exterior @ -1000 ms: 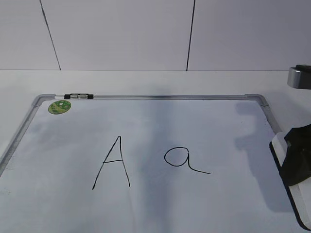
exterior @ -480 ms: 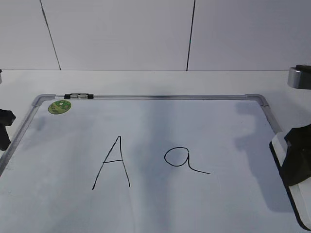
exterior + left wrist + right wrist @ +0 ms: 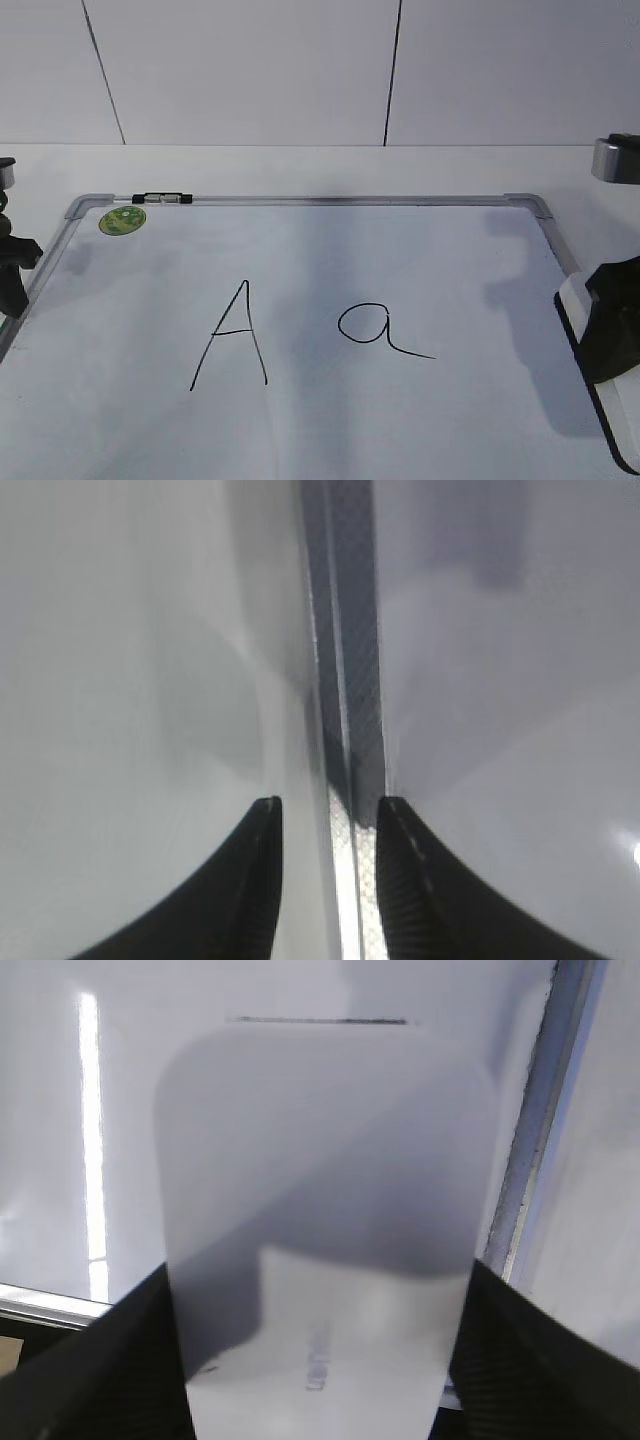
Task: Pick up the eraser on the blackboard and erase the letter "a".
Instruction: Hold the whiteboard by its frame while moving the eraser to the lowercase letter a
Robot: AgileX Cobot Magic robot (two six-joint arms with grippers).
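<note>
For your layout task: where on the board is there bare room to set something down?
Bare: the whiteboard between green sticker and far right corner, and below capital A and letter "a". Crowded: right edge, where the right gripper holds the eraser.

Even bright light, soft shadows on whiteboard, blurry wrist views
</note>
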